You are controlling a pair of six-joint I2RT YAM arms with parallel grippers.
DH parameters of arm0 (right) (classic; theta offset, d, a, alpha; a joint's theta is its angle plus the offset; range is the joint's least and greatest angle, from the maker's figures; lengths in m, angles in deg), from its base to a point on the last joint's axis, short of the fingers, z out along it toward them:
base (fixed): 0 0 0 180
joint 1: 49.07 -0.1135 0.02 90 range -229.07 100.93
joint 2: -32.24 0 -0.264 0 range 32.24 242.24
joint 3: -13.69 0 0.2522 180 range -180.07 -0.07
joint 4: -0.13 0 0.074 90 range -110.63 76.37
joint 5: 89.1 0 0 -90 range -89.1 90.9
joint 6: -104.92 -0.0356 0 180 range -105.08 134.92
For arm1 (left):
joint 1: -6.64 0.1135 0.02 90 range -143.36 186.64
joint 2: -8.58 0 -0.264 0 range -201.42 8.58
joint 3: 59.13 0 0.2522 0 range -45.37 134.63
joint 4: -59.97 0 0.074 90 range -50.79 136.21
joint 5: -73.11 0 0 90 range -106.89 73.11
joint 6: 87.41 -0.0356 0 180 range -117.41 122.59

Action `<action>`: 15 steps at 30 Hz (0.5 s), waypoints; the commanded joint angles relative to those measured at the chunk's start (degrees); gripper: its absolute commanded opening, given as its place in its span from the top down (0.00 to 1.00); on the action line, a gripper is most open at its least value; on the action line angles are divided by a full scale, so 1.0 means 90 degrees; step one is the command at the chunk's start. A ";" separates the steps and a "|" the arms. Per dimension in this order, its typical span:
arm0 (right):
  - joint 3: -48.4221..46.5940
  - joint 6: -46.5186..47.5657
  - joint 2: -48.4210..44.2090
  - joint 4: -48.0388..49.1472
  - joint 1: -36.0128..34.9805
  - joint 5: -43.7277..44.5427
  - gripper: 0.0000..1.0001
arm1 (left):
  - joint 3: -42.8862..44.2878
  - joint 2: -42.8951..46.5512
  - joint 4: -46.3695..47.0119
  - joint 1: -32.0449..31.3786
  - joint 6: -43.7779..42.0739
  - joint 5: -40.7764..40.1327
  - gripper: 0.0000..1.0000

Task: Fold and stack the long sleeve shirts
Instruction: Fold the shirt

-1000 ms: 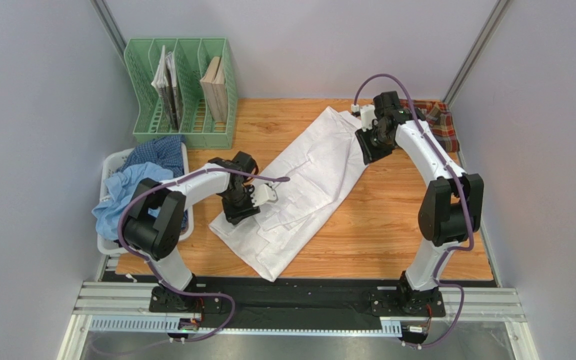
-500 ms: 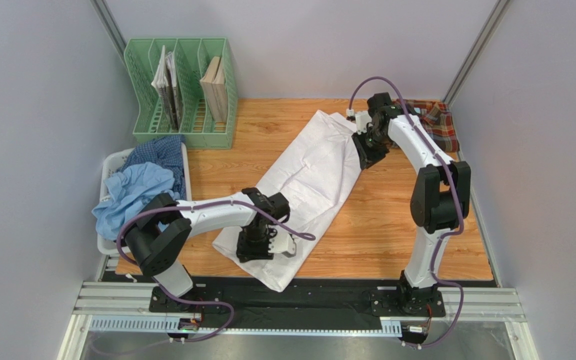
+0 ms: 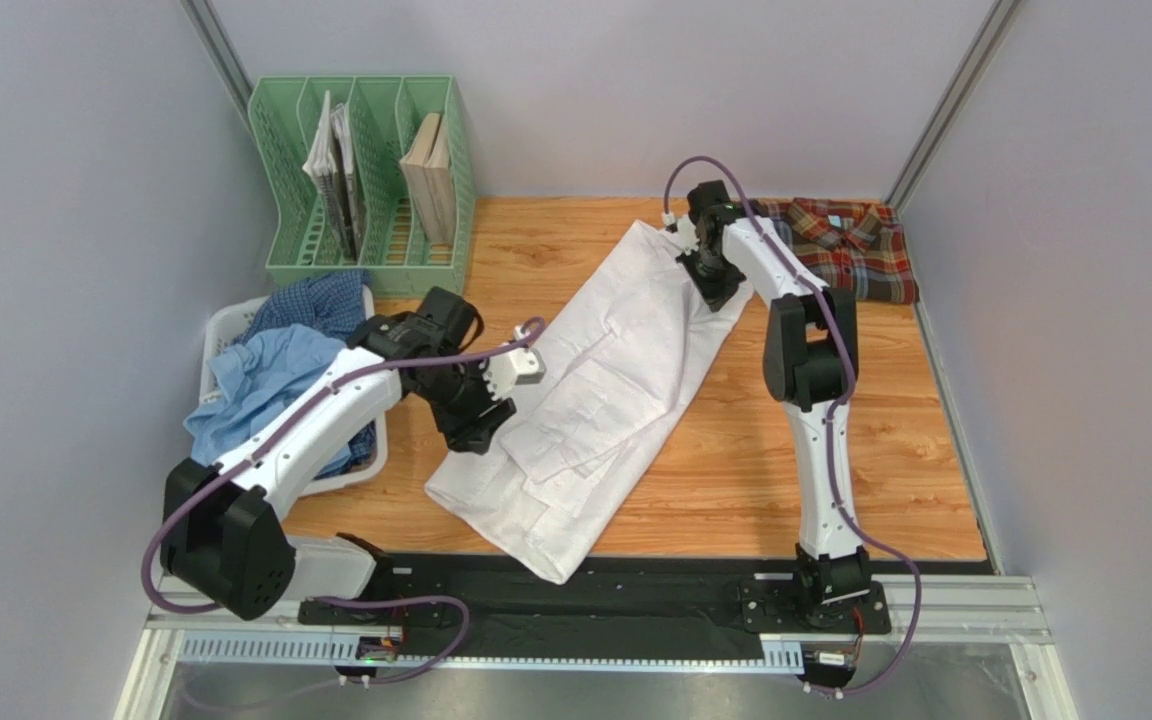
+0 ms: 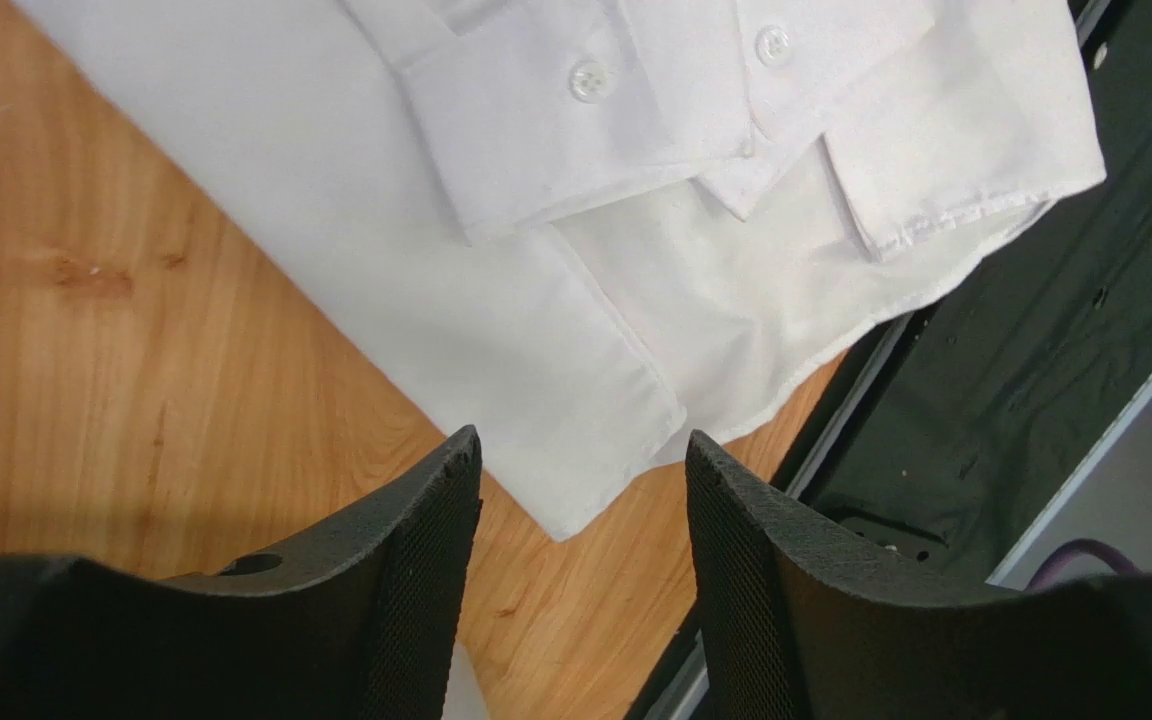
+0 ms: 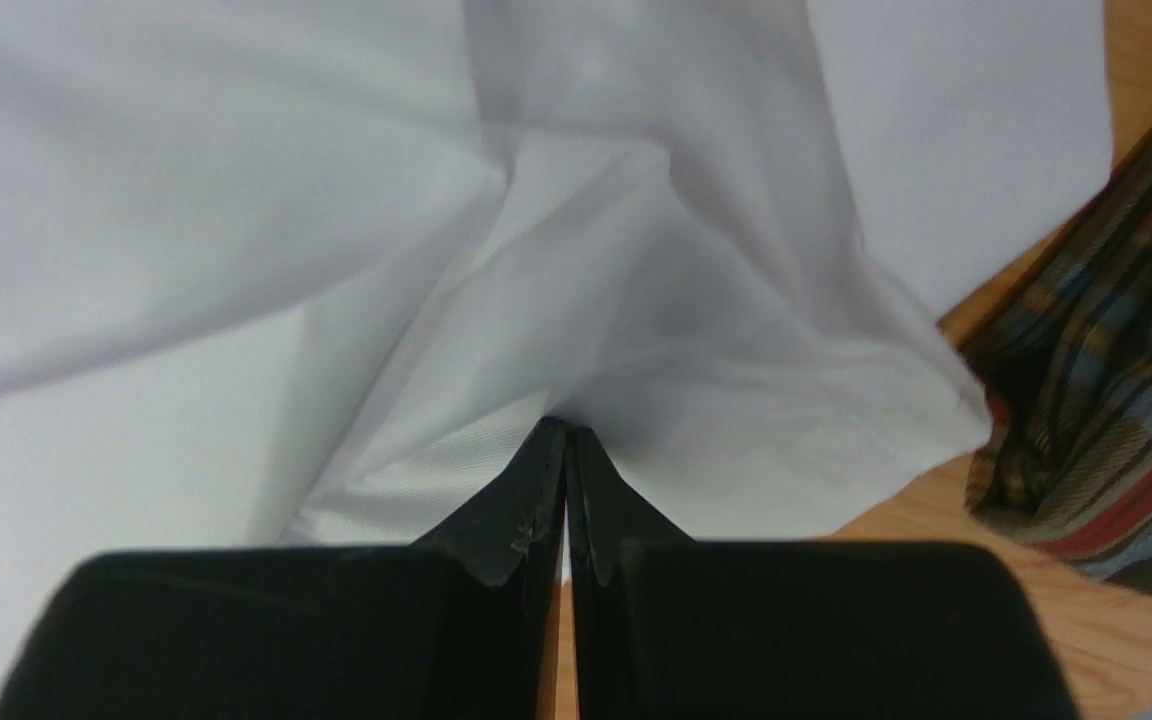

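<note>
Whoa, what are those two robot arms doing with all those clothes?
They're folding shirts. A white shirt lies slantwise on the wooden table, with its sleeves laid over its body. The right pincer is pinched shut on the shirt's far end, beside a plaid shirt in the far right corner. The left pincer hangs open above the shirt's near end, holding nothing. Blue shirts sit crumpled in the basket on the left.

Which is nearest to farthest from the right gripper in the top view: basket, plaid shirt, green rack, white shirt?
From the right gripper:
1. white shirt: pinched at its far end.
2. plaid shirt: just to the right, in the far right corner.
3. rack: far left corner.
4. basket: left edge, farther than the rack.
</note>
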 commanded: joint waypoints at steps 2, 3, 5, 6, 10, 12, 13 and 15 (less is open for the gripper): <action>-0.0761 0.0815 0.0765 0.0794 -0.0410 0.1612 0.94 | 0.0255 0.0201 0.0042 0.0687 -0.0217 0.0539 0.41; -0.0820 0.1165 0.0853 0.1163 -0.0489 0.1721 0.94 | 0.0235 0.0152 0.0100 0.0707 -0.0305 0.0471 0.41; -0.0947 0.1537 0.1165 0.1556 -0.0703 0.2013 0.94 | 0.0186 -0.0071 0.0198 0.0707 -0.0636 0.0295 0.44; -0.1005 0.1723 0.1263 0.2051 -0.0772 0.2151 0.94 | 0.0177 -0.0160 0.0305 0.0697 -0.0725 0.0256 0.46; -0.0636 0.2485 0.1294 0.3878 -0.0978 0.2542 0.91 | 0.0089 -0.0667 0.0685 0.0415 -0.1038 -0.0113 0.53; -0.0761 0.2457 0.1167 0.4455 -0.0968 0.2543 0.90 | 0.0011 -0.0824 0.0987 -0.0073 -0.1165 -0.0378 0.55; -0.0965 0.2409 0.1099 0.4555 -0.0968 0.2543 0.89 | -0.0135 -0.0989 0.1105 -0.0268 -0.1214 -0.0718 0.56; -0.1006 0.2136 0.0641 0.4595 -0.0910 0.2319 0.85 | -0.0311 -0.1166 0.1456 -0.0854 -0.1253 -0.1081 0.58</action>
